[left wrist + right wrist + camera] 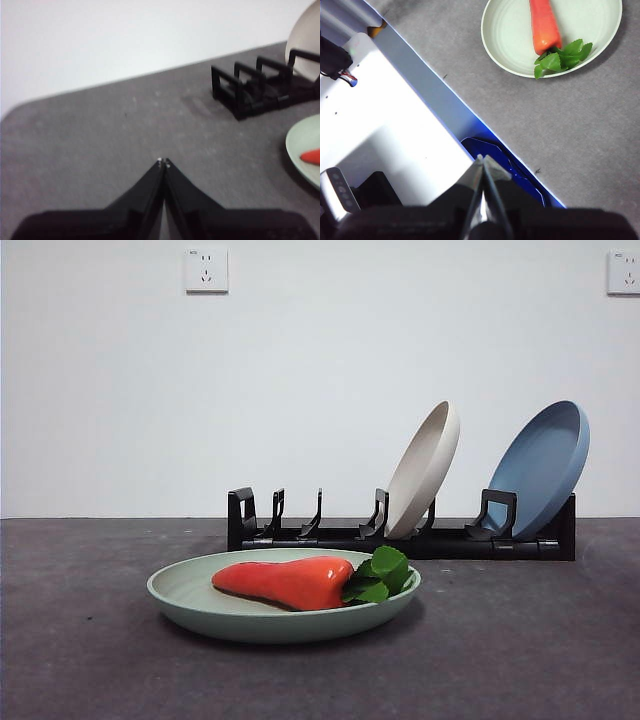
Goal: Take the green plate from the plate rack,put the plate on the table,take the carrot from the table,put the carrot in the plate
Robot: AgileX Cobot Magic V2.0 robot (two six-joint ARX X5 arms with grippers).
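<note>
The pale green plate (190, 592) lies flat on the dark grey table (90, 660) in front of the black plate rack (330, 536). Inside it rests the orange-red carrot (285, 582), its green leaves toward the right. In the right wrist view the green plate (510, 37) and carrot (544, 27) lie well away from my right gripper (482, 161), which is shut and empty over the table's edge. My left gripper (164, 162) is shut and empty above bare table, with the rack (250, 87) and the plate's rim (300, 150) off to one side.
A beige plate (425, 468) and a blue plate (542, 466) lean in the rack's right slots. Several left slots hold nothing. A white robot base (385, 130) sits beyond the table edge. Neither arm shows in the front view.
</note>
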